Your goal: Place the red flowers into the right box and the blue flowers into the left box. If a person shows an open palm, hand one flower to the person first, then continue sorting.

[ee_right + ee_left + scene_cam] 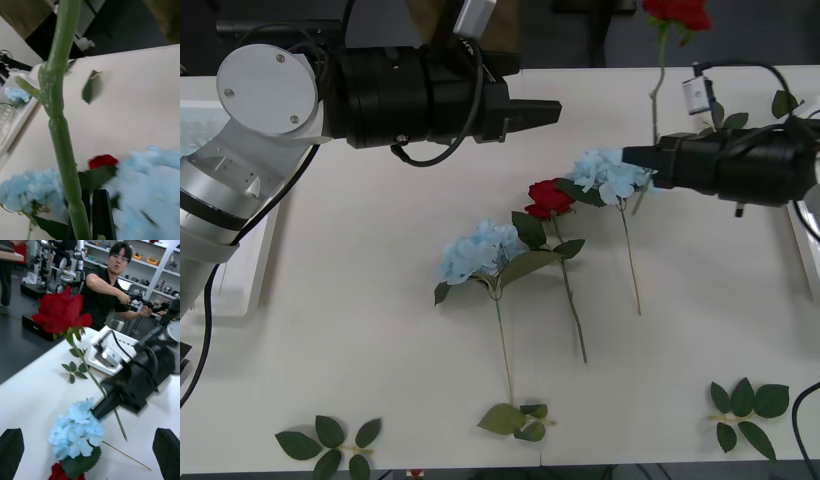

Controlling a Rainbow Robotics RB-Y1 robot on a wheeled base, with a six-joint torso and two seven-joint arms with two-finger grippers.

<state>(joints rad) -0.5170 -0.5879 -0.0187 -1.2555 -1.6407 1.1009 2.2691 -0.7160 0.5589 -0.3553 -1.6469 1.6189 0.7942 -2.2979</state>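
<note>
- The white surface (380,330) is smooth and matte; two fluffy blue flowers (480,250) and one red rose (548,197) lie mid-surface, stems thin.
- My left tool (552,112) hangs above them, black fingers (11,452) apart, empty.
- My right tool (632,156) is clamped on a rose stem (62,150), waxy green; its bloom (677,12) stands high; I judge this the carry step; next it must travel to the right box (808,225) at the surface's right edge.
</note>
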